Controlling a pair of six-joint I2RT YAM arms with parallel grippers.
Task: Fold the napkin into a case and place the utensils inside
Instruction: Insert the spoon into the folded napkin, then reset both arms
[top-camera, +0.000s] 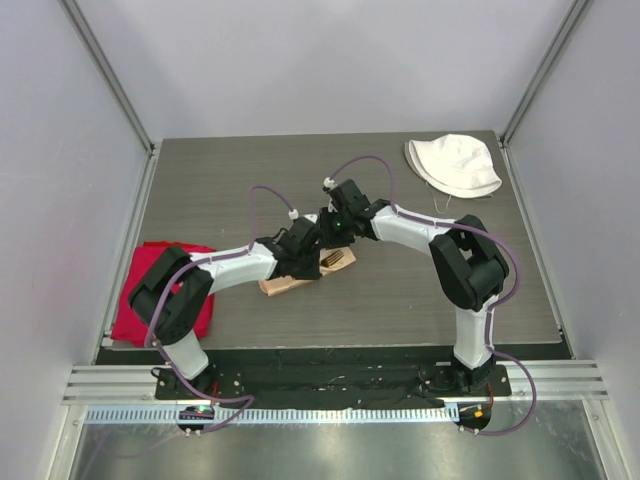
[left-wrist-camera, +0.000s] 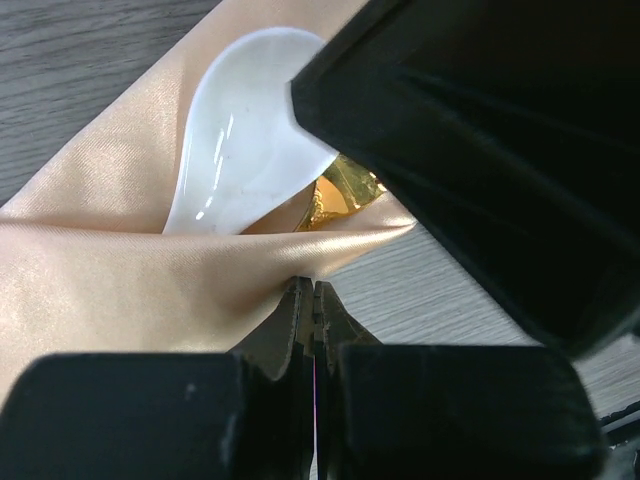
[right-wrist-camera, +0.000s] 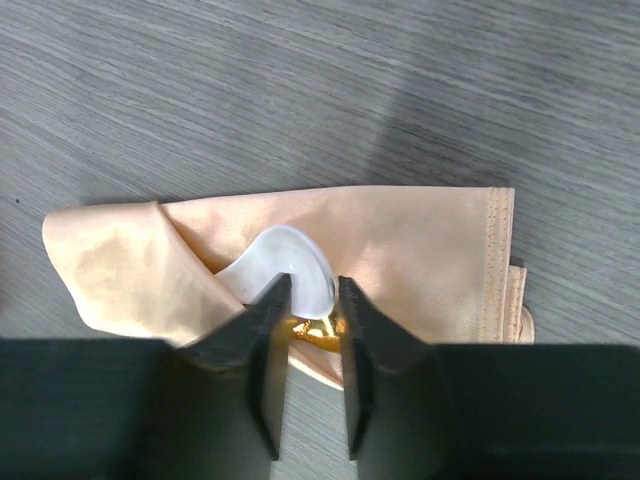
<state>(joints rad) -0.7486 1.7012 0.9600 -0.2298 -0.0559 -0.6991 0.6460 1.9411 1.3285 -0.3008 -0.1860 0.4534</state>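
Observation:
The peach-orange napkin (right-wrist-camera: 420, 260) lies folded as a narrow case (top-camera: 280, 286) at the table's middle. The white spoon (right-wrist-camera: 285, 262) sits in its pocket with the bowl sticking out, and the gold fork (right-wrist-camera: 318, 330) lies under it. The fork (top-camera: 337, 260) shows on the case from above. My left gripper (left-wrist-camera: 313, 285) is shut on the napkin's (left-wrist-camera: 100, 270) folded edge, just below the spoon (left-wrist-camera: 245, 140) and fork (left-wrist-camera: 345, 190). My right gripper (right-wrist-camera: 313, 285) stands slightly open, its tips on either side of the spoon bowl's rim.
A bright red cloth (top-camera: 160, 290) lies at the left edge near the left arm's base. A white fabric hat (top-camera: 455, 165) rests at the back right corner. The right gripper's black body (left-wrist-camera: 480, 170) fills the upper right of the left wrist view.

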